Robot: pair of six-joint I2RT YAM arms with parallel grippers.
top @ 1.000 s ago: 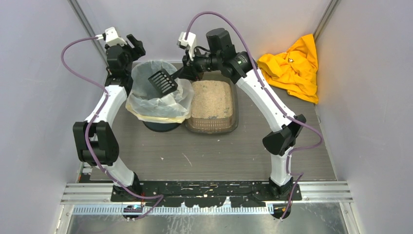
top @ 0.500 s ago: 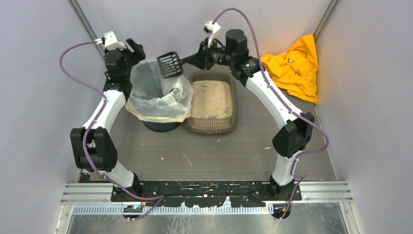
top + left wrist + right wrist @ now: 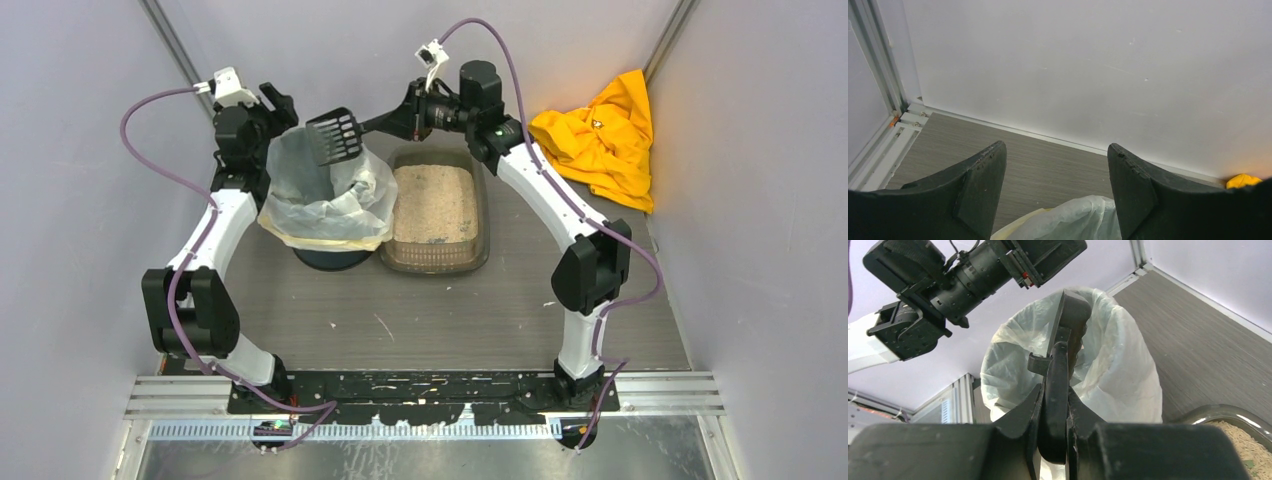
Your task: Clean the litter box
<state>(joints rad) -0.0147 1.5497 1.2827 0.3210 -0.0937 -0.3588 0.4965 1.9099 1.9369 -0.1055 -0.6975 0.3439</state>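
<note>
The litter box [image 3: 436, 263], a shallow brown-grey tray of pale granules, sits at the table's back middle. Beside it on the left stands the round bin with a white bag liner [image 3: 325, 200]. My right gripper [image 3: 398, 117] is shut on the handle of the black slotted scoop [image 3: 335, 138], which hangs over the bin's back rim. In the right wrist view the scoop [image 3: 1064, 340] stands edge-on between my right gripper's [image 3: 1055, 402] fingers, above the bag [image 3: 1123, 375]. My left gripper [image 3: 281, 101] is open and holds nothing behind the bin's left rim. Between its fingers [image 3: 1055, 150] only the bag's edge [image 3: 1073, 220] shows.
A crumpled orange cloth [image 3: 600, 135] lies in the back right corner. White walls close in the back and both sides. The litter box's near corner [image 3: 1218, 412] shows at the lower right of the right wrist view, and the left arm's wrist [image 3: 963, 275] hangs above the bin.
My right gripper has moved the scoop back from over the bin's mouth and rolled it from flat toward edge-on. The left arm has barely moved.
</note>
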